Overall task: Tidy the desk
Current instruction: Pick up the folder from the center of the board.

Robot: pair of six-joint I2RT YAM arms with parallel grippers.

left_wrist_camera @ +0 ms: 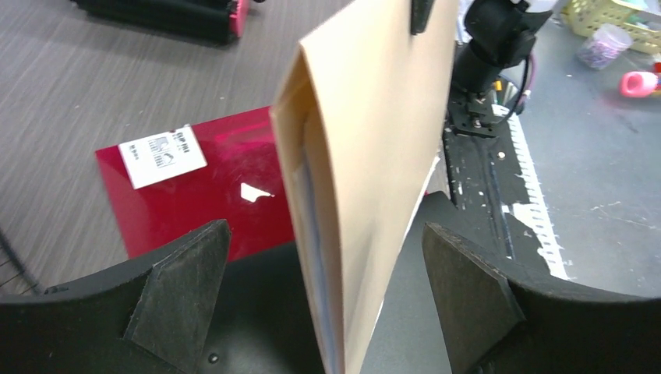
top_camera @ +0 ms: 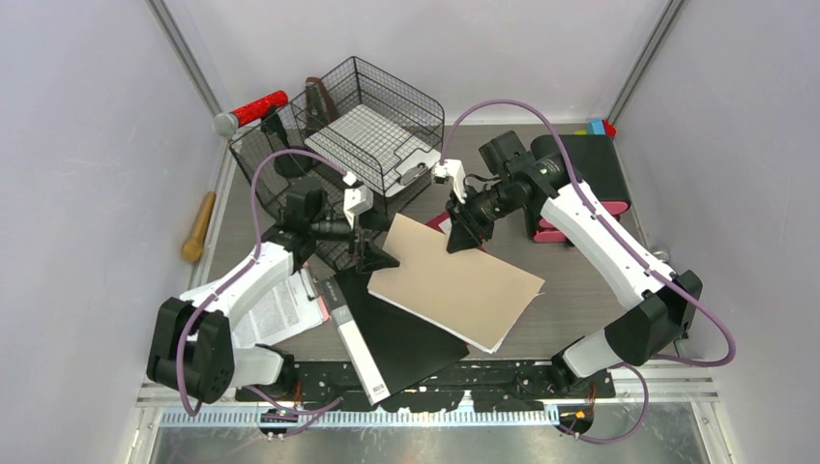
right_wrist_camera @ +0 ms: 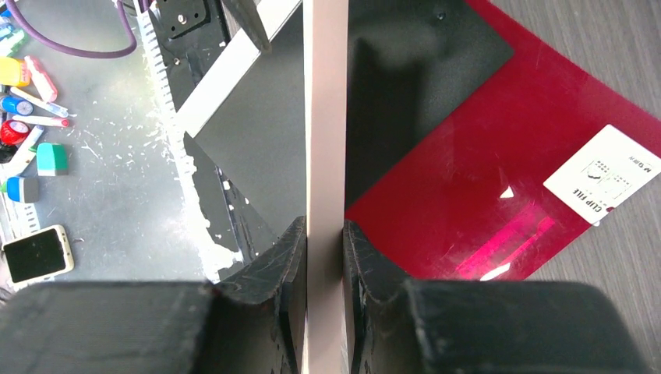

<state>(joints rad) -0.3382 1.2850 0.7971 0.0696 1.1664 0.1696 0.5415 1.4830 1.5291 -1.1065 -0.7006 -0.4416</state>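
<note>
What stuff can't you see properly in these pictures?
1. Papers inside the tan folder: the left wrist view shows only their edges; the cover hides the rest.
2. Red file: in the top view, mostly under the folder and the right hand.
3. Small print on the file's label: left wrist view, too tiny to read.
4. Drawers: top view, the right arm covers part of their fronts.

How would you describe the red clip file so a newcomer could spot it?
On the grey desk, find the tan folder pinched by the right gripper. The red clip file lies flat beneath its far edge: the only crimson sheet, with a white label.
</note>
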